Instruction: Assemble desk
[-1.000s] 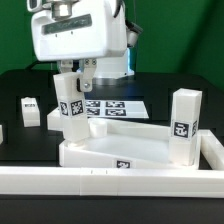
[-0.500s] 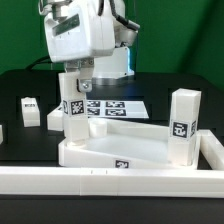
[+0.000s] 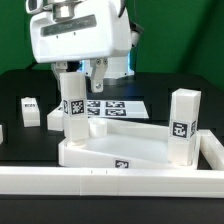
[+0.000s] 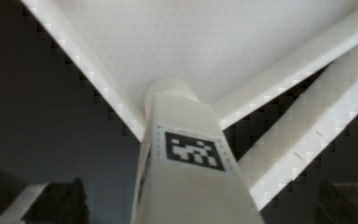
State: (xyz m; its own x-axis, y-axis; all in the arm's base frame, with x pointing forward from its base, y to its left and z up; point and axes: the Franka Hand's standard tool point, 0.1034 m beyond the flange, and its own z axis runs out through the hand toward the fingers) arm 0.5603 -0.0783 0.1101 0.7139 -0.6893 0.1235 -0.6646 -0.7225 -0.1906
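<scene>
The tool (image 3: 79, 72) stands spread and released astride the top of an upright leg (image 3: 72, 112), which stands in a corner socket of the desk slab (image 3: 120, 150), at the slab's end toward the exterior view's left. Fitting this leg looks like the step in hand; the next move calls for a turn back around this leg with the tool open, then a fresh grip on it to screw it further. Above the slab lies open room; a second leg (image 3: 181, 125) at its other end and a white rail (image 3: 110, 182) along its near edge hem it.
</scene>
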